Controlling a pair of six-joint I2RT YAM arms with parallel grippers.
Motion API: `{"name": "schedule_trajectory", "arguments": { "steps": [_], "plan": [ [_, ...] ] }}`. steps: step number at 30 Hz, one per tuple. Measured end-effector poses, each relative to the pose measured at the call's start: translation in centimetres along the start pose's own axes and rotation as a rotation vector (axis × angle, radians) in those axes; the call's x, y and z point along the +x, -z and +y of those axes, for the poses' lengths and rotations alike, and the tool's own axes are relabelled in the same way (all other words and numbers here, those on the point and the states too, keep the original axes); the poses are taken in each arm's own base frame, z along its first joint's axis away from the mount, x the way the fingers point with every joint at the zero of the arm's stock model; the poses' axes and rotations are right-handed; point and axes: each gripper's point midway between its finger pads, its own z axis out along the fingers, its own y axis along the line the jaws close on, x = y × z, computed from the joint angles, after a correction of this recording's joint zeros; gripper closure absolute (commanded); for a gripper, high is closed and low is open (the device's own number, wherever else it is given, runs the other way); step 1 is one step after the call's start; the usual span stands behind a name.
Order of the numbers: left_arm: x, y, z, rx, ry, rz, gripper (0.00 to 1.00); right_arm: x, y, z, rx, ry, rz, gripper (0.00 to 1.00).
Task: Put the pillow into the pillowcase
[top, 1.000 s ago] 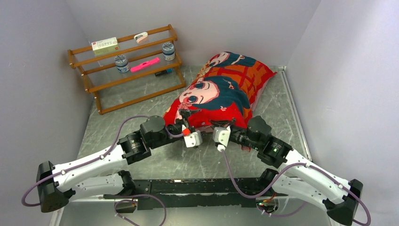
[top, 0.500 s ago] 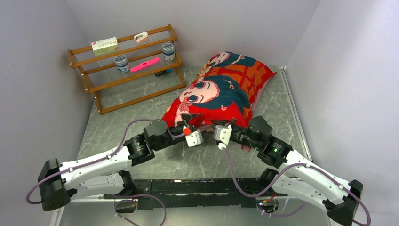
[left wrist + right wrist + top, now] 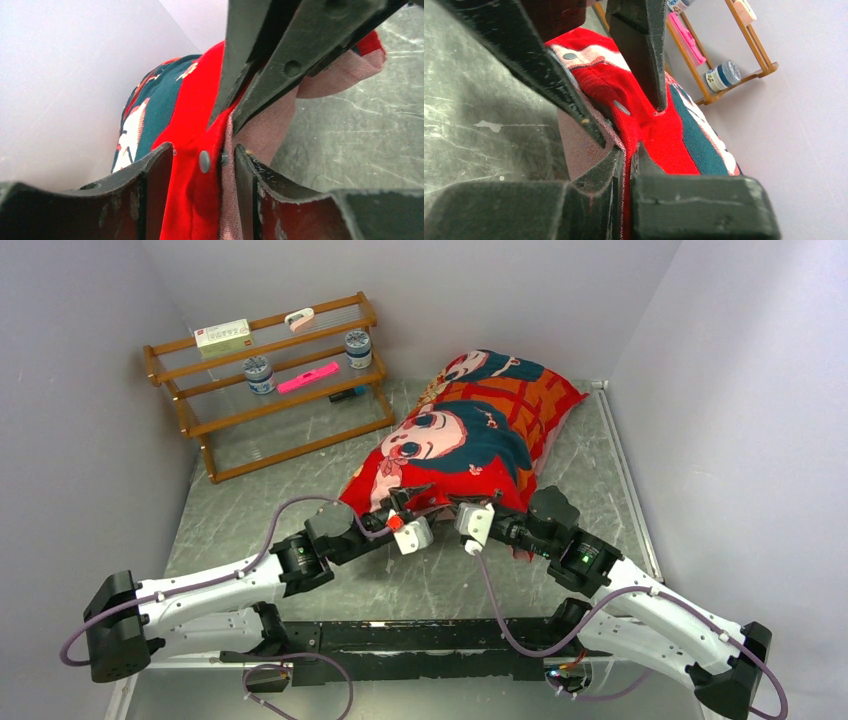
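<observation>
Now the pillowcase (image 3: 465, 430) lies plump on the bench (image 3: 420, 585), its open hem (image 3: 440, 506) at the near end. Right jaws are clamped tight on that red hem; left jaws stand half apart astride it just beside them, snap studs (image 3: 204, 161) between, not visibly pinching.

Your pillowcase (image 3: 460, 435) lies on the table (image 3: 300, 490), right of centre, running back toward the far right corner. The rack (image 3: 300, 449) stands far left, by the wall. Left gripper (image 3: 388, 505) and right gripper (image 3: 468, 504) sit side by side at the pillowcase's near edge.
</observation>
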Motion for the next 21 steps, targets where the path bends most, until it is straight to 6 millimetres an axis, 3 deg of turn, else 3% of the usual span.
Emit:
{"name": "schedule_trajectory", "arguments": {
  "steps": [7, 12, 21],
  "plan": [
    [-0.7, -0.1, -1.4, 0.009, -0.024, -0.007, 0.43, -0.2, 0.0, -0.1, 0.010, -0.026, -0.005, 1.00],
    [0.1, 0.2, -2.3, -0.015, -0.027, 0.013, 0.46, -0.2, -0.1, -0.1, 0.017, -0.046, -0.011, 1.00],
    [0.4, 0.2, -0.9, -0.115, -0.033, 0.020, 0.53, -0.2, 0.0, 0.0, 0.019, -0.066, -0.014, 1.00]
  ]
}}
